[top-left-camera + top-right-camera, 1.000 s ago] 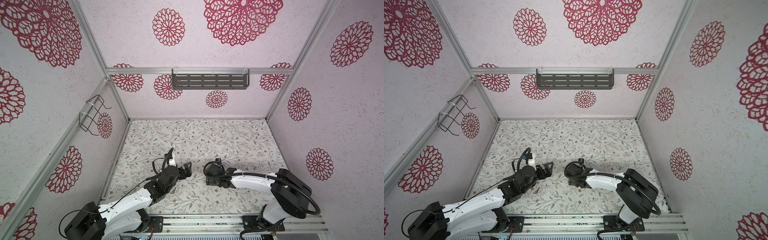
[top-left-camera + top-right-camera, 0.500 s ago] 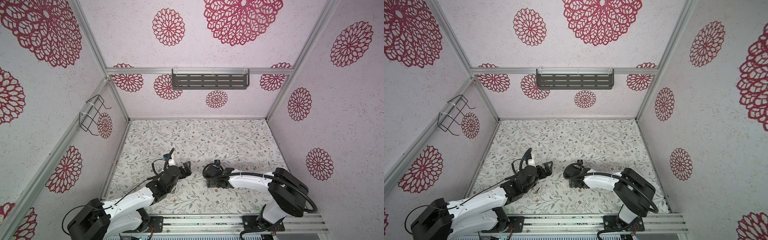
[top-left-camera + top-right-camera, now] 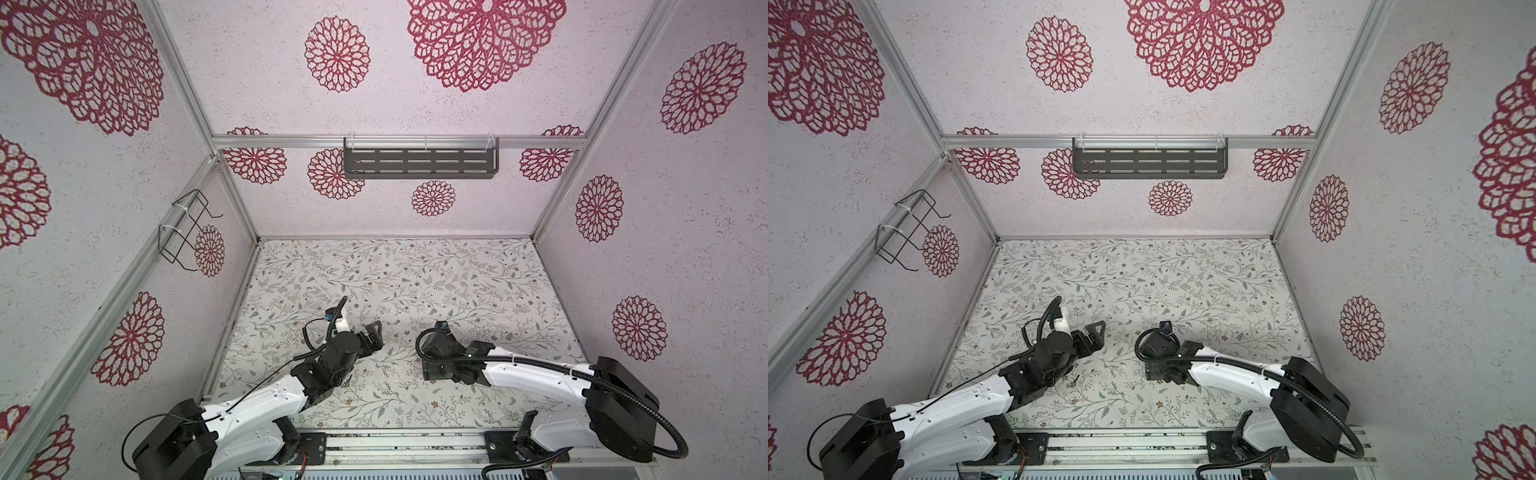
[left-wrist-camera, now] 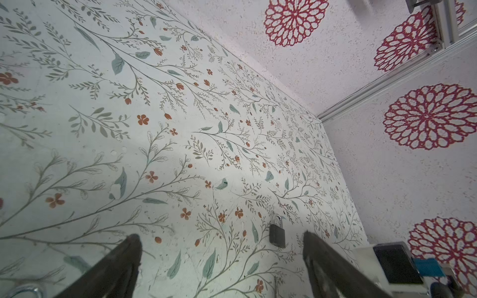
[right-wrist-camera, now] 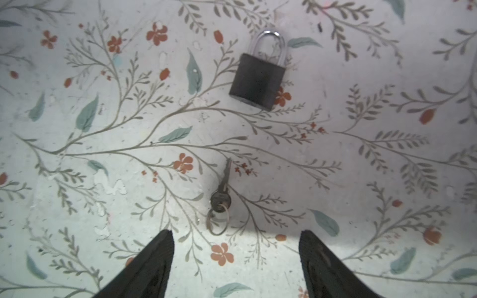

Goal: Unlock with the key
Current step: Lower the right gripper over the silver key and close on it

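Note:
A dark padlock [image 5: 258, 80] with a silver shackle lies flat on the floral table. Its small key [image 5: 222, 191] lies loose a short way from it, on a wire ring [image 5: 218, 222]. My right gripper [image 5: 235, 242] hangs open just above the table, with the ring close in front of its fingertips and nothing between them. In both top views the right gripper [image 3: 430, 372] [image 3: 1156, 372] points down and hides lock and key. My left gripper [image 4: 220, 238] [image 3: 376, 334] is open and empty. The padlock [image 4: 277, 233] shows beyond the left gripper's fingertips.
A grey slotted shelf [image 3: 419, 164] hangs on the back wall and a black wire rack [image 3: 185, 232] on the left wall. The arms' mounting rail [image 3: 395, 449] runs along the table's front edge. Patterned walls close in three sides.
My right gripper has come a little nearer the front edge and higher, and its jaws have narrowed slightly. The left gripper has barely moved.

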